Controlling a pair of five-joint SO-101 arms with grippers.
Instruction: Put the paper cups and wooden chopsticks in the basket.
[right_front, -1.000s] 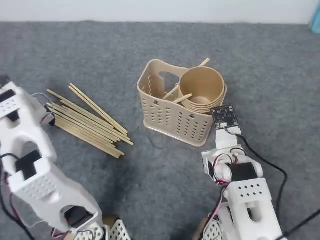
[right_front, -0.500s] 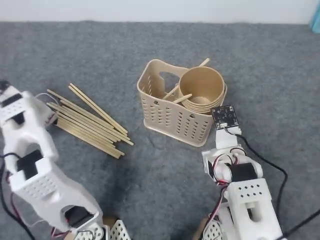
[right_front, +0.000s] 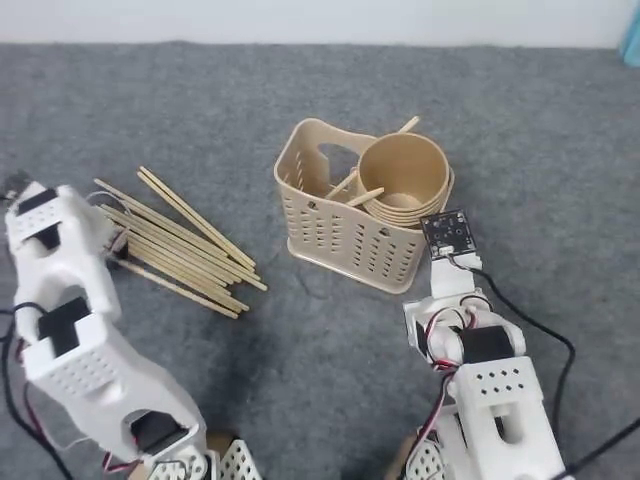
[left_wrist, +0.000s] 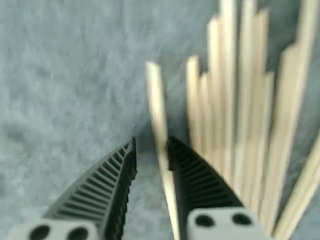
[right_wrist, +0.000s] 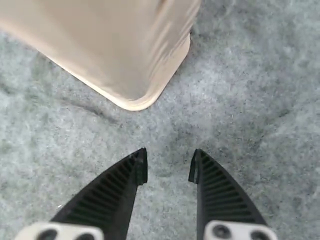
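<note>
Loose wooden chopsticks (right_front: 180, 245) lie fanned on the grey carpet, left of the beige perforated basket (right_front: 340, 235). Stacked paper cups (right_front: 404, 178) stand in the basket's right half, with a few chopsticks (right_front: 352, 186) leaning beside them. My left gripper (left_wrist: 151, 146) is open at the left end of the pile. One chopstick (left_wrist: 156, 97) runs through the gap, close against one finger (left_wrist: 200, 180), and the rest of the chopstick pile (left_wrist: 245, 115) lies beyond that finger. My right gripper (right_wrist: 167, 162) hangs open over bare carpet, just short of the basket's corner (right_wrist: 135, 75), holding nothing.
The right arm (right_front: 470, 340) stands close against the basket's near right side. The left arm (right_front: 60, 290) fills the left edge of the table. Bare carpet lies between the two arms and behind the basket.
The left arm has swung right, bringing its gripper up to the end of the chopstick pile; the nearest sticks shifted slightly. The right arm has kept still.
</note>
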